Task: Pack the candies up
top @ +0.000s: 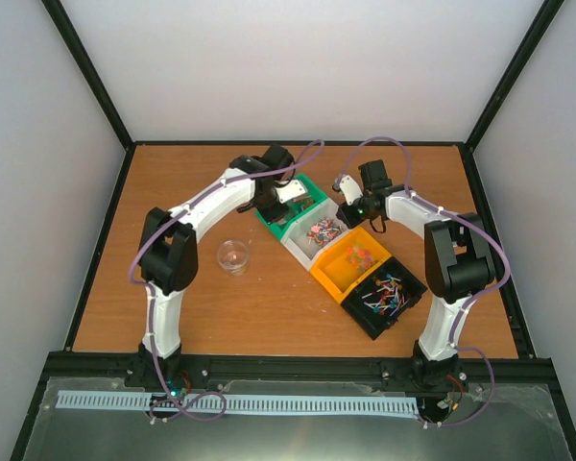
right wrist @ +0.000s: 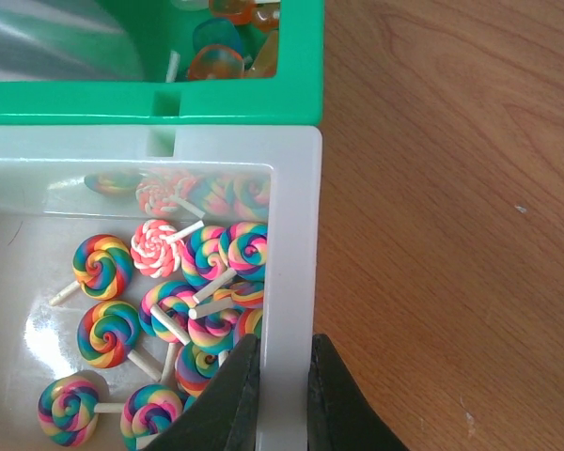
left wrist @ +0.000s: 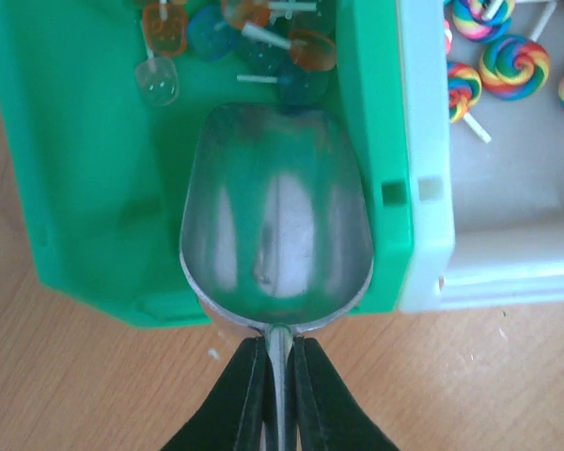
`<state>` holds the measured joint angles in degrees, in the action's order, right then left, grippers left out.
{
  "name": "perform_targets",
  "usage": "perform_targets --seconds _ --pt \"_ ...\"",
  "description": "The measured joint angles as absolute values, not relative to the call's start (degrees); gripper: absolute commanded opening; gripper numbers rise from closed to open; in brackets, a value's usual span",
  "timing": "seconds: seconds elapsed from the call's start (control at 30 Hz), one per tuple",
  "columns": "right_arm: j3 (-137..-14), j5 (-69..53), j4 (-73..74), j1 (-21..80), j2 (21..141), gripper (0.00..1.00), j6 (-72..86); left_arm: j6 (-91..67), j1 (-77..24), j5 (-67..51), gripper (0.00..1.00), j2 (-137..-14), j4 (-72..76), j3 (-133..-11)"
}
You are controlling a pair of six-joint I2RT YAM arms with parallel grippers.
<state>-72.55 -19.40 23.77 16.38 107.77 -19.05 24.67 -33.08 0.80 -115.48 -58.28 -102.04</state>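
Wooden table point(top: 269, 307); left tool point(left wrist: 279, 355) grips scoop point(left wrist: 277, 225); candies point(left wrist: 301, 52) partly cropped

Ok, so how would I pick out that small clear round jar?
On the brown wooden table, find the green plastic bin ending the diagonal row of bins. The small clear round jar stands alone on bare wood left of it. Unlike the coloured, boxy bins, it is round and see-through.
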Motion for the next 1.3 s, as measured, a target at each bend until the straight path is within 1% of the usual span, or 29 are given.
perform_targets --seconds 0.23,0.4,0.47,0.93,1.1,1.3 --pt "-72.55 -19.97 23.79 16.32 107.79 0.03 -19.11 24.23 -32.86 -1.65 0.01 -122.26 -55.48 -107.83" --pt "-72.55 -20.47 23.79 16.14 107.85 0.03 -19.14 22.94 -32.75 -4.01 0.01 -124.11 -51.24 -108.05" --pt "-72.55 -20.49 23.79 16.03 107.87 0.03 -19.14 22.09 -32.64 -4.86 0.01 -123.68 -47.97 -105.71" --pt "-72.60 -22.11 24.40 15.40 107.94 0.03 -19.42 14.92 -31.11 -9.67 0.01 -112.07 -15.73 -75.90" --pt "-72.60 -23.14 24.82 15.14 107.94 0.03 -20.03 12.58 -30.24 -12.05 0.01 -109.95 -7.25 -68.97" --pt "-72.60 -24.05 25.10 15.03 108.01 0.03 -20.51 10.07 -27.66 -17.78 0.01 -107.11 0.38 -61.69"
